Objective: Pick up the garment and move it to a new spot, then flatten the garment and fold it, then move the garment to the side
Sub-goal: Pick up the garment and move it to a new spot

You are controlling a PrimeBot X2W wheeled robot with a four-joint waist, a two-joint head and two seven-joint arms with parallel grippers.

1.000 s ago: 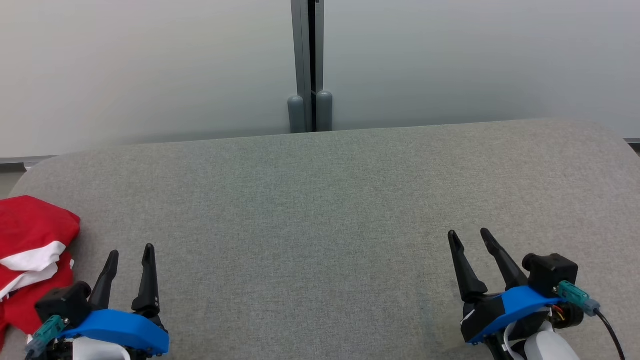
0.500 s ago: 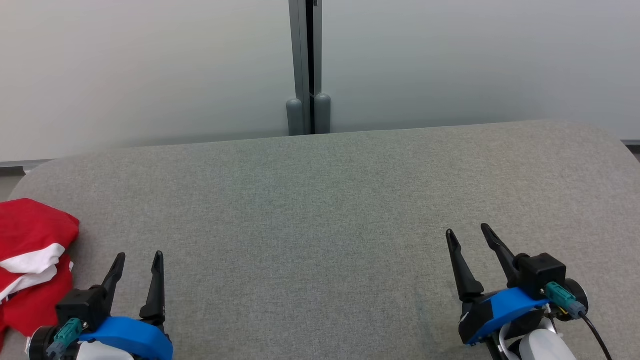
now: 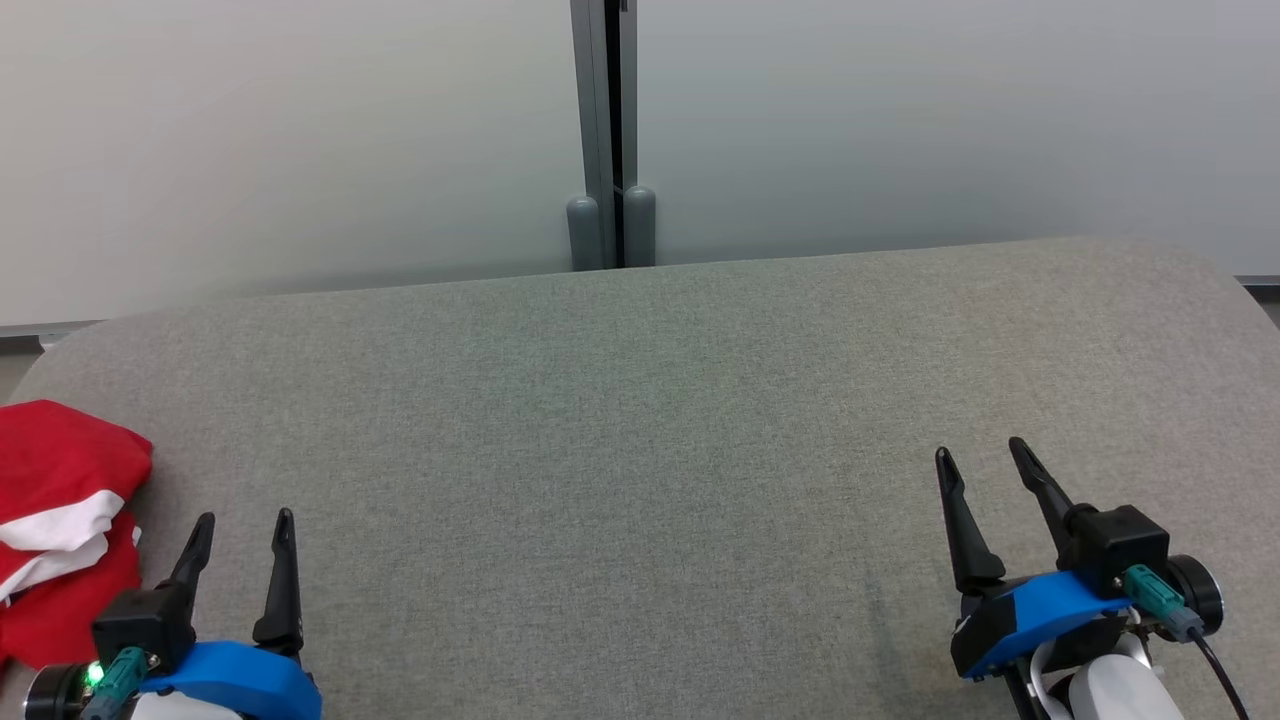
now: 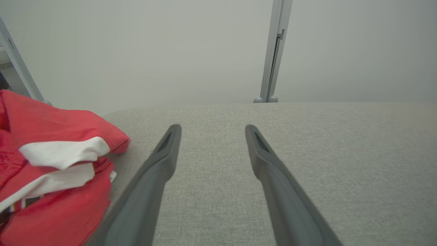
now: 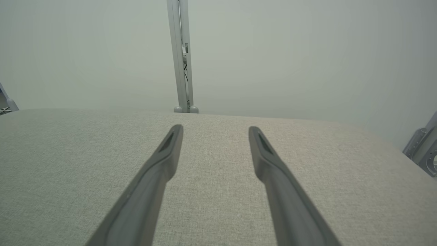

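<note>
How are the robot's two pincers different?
The left pincer sits right beside the red garment; the right pincer is far from it. The left pincer leans slightly rightward in the head view; the right pincer leans leftward. Both are open and empty.

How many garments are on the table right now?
1: a red and white garment, bunched at the table's left end beside the left gripper. It runs off the picture, so more may be hidden.

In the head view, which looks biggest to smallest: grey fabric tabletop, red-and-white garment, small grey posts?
Largest: grey fabric tabletop.
Then: red-and-white garment, partly out of frame.
Smallest: small grey posts, farther away.
</note>
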